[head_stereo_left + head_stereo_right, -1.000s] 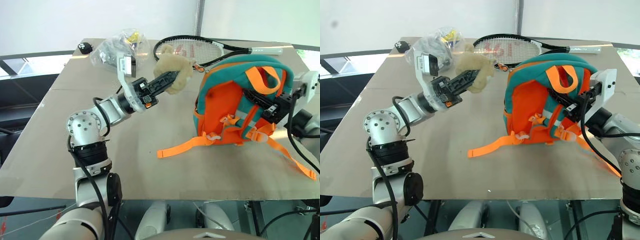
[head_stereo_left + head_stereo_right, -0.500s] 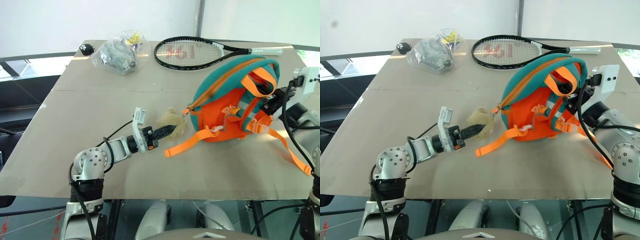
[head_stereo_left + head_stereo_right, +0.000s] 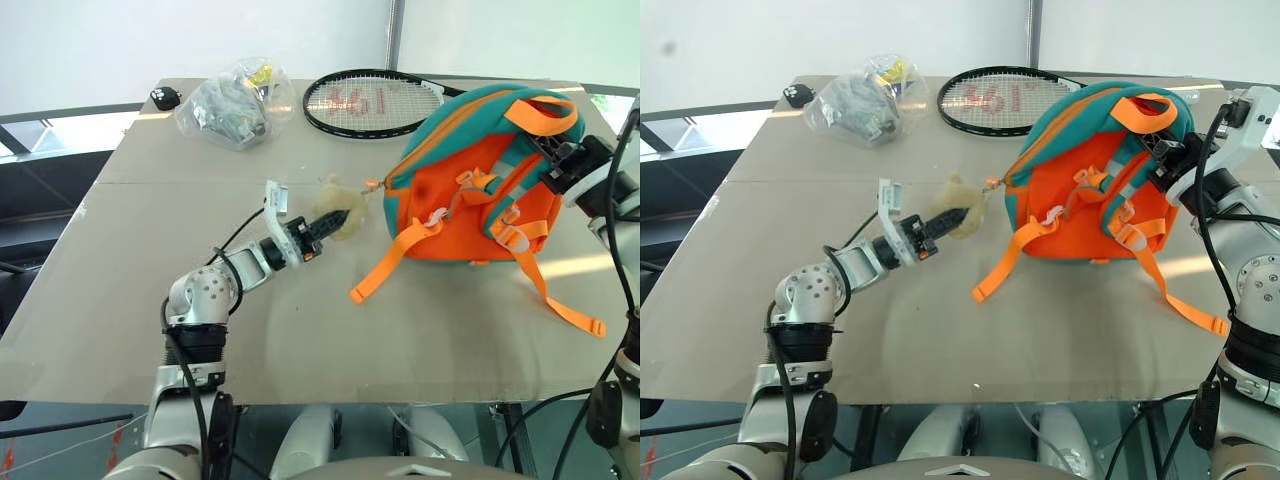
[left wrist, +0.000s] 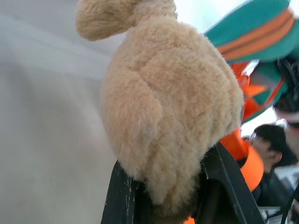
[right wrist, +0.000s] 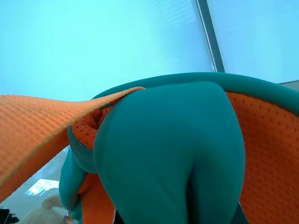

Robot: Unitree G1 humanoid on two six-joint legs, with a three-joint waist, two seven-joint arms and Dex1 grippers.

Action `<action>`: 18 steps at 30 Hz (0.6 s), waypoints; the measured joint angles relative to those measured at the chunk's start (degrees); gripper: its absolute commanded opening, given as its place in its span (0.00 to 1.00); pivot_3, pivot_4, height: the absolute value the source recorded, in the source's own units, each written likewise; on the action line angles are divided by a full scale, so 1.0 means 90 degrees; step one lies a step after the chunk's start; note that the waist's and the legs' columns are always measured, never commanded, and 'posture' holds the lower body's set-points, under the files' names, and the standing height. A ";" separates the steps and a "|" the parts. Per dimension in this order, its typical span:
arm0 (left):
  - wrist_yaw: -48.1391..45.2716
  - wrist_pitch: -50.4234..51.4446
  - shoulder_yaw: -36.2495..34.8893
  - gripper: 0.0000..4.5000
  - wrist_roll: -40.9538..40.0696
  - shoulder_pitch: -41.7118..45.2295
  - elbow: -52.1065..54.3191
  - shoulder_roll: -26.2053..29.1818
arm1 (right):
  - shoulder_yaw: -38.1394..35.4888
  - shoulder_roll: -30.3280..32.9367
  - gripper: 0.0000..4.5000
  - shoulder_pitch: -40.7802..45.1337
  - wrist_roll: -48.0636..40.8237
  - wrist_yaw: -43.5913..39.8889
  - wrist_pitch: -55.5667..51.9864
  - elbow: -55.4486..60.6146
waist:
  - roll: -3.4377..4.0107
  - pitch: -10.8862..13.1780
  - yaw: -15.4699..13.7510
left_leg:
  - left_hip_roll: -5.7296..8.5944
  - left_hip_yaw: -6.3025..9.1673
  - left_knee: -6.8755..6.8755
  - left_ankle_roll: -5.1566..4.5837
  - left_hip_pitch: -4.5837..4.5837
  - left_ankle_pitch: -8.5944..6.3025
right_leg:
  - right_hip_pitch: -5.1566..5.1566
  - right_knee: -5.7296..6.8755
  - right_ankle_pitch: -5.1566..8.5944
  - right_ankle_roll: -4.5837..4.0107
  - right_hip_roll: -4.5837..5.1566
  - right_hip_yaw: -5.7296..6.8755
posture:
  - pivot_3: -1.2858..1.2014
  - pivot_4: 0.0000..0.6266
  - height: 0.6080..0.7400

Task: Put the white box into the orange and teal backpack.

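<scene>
Left eye view: left tool (image 3: 330, 217) clamped on plush bear (image 3: 336, 207), right tool (image 3: 553, 160) pinched shut on top of orange and teal backpack (image 3: 478, 190), held upright on table (image 3: 140, 260). White box location unclear. Risk: zipper staying shut, bear tearing off, backpack slumping.

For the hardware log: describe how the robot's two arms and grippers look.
Both arms are silver-grey metal with rounded joint housings and loose black cables. The left gripper and right gripper each have two black fingers and a white block mounted at the wrist.
</scene>
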State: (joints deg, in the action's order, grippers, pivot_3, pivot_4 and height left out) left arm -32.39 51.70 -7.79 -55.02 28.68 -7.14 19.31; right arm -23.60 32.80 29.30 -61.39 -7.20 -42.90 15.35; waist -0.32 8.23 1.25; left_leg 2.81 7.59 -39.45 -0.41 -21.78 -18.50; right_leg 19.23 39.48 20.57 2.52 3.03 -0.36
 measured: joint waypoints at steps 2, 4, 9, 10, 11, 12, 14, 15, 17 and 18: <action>-0.0043 -0.0176 0.0119 0.04 0.0169 0.0110 -0.0071 -0.0031 | 0.0002 -0.0048 0.00 0.0008 0.0127 -0.0064 0.0141 -0.0013 | 0.0000 0.0001 -0.0045 | 0.0001 0.0006 -0.0002 -0.0001 -0.0007 0.0000 | 0.0005 0.0001 0.0000 0.0000 0.0001 0.0008 | 0.52 0.24 1.00; -0.0035 -0.0517 0.0122 0.04 0.0373 0.0409 -0.0294 -0.0142 | 0.0010 -0.0190 0.00 0.0064 0.0268 -0.0141 0.0357 -0.0011 | -0.0001 0.0004 -0.0065 | 0.0004 0.0009 -0.0008 -0.0003 -0.0019 0.0002 | 0.0017 0.0003 0.0000 0.0000 0.0001 0.0016 | 0.52 0.24 1.00; -0.0207 -0.1476 0.0147 0.04 0.1024 0.0945 -0.0434 -0.0067 | 0.0108 -0.0010 0.00 -0.0366 0.0716 -0.0628 0.0711 0.0711 | 0.0002 0.0003 -0.0021 | -0.0005 -0.0017 0.0005 -0.0004 -0.0016 0.0003 | 0.0028 0.0028 0.0000 0.0000 -0.0001 -0.0006 | 0.52 0.24 1.00; -0.0322 -0.1670 0.0239 0.04 0.1277 0.0844 -0.0422 -0.0008 | 0.0254 0.0119 0.00 -0.0717 0.0983 -0.0821 0.0804 0.0914 | 0.0002 0.0003 -0.0008 | -0.0010 -0.0036 0.0004 -0.0004 -0.0016 0.0003 | 0.0028 0.0027 0.0000 0.0000 -0.0004 -0.0017 | 0.52 0.24 1.00; -0.0423 -0.1860 0.0401 0.04 0.1556 0.0680 -0.0414 0.0046 | 0.0479 0.0165 0.00 -0.1091 0.1299 -0.0970 0.0875 0.1038 | 0.0002 0.0003 0.0001 | -0.0012 -0.0063 0.0005 -0.0005 -0.0015 0.0003 | 0.0028 0.0027 0.0000 0.0000 -0.0005 -0.0027 | 0.52 0.24 1.00; -0.0455 -0.1912 0.0451 0.04 0.1641 0.0603 -0.0422 0.0045 | 0.0580 0.0155 0.00 -0.1217 0.1391 -0.1011 0.0892 0.1049 | 0.0002 0.0003 0.0002 | -0.0011 -0.0066 0.0005 -0.0005 -0.0015 0.0003 | 0.0029 0.0028 0.0000 0.0000 -0.0006 -0.0031 | 0.52 0.24 1.00; -0.0592 -0.2134 0.0704 0.04 0.1961 0.0371 -0.0411 -0.0007 | 0.0947 0.0268 0.00 -0.1729 0.1830 -0.1318 0.1003 0.1130 | 0.0002 0.0003 -0.0020 | -0.0001 -0.0062 0.0003 -0.0010 -0.0023 0.0001 | 0.0042 0.0028 0.0000 0.0000 -0.0017 -0.0038 | 0.52 0.24 1.00; -0.0700 -0.2281 0.0819 0.15 0.2122 0.0251 -0.0354 0.0002 | 0.1146 0.0443 0.08 -0.1998 0.2096 -0.1513 0.1092 0.1218 | 0.0001 0.0004 -0.0047 | 0.0003 -0.0056 0.0003 -0.0016 -0.0023 -0.0002 | 0.0043 0.0029 0.0000 0.0000 -0.0015 -0.0038 | 0.52 0.24 1.00; -0.0985 -0.2701 0.0989 0.34 0.2517 0.0039 -0.0258 0.0145 | 0.1331 0.0651 0.22 -0.2337 0.2623 -0.1706 0.1289 0.1282 | -0.0001 0.0005 -0.0055 | 0.0008 -0.0052 0.0000 -0.0022 -0.0017 -0.0001 | 0.0042 0.0025 -0.0001 0.0001 -0.0010 -0.0037 | 0.52 0.24 1.00; -0.1053 -0.2809 0.1004 0.45 0.2617 0.0004 -0.0245 0.0186 | 0.1326 0.0679 0.31 -0.2396 0.2731 -0.1733 0.1331 0.1279 | -0.0001 0.0005 -0.0055 | 0.0008 -0.0053 0.0001 -0.0025 -0.0009 0.0001 | 0.0042 0.0011 -0.0001 0.0001 -0.0002 -0.0038 | 0.52 0.24 1.00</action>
State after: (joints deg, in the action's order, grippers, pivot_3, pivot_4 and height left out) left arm -41.87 26.42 1.25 -31.46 28.71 -9.34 20.98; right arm -11.67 38.91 7.73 -36.81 -22.80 -30.92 26.87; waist -0.33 8.28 0.76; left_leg 2.88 7.11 -39.44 -0.63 -21.86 -18.49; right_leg 19.61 39.58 20.57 2.53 3.01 -0.71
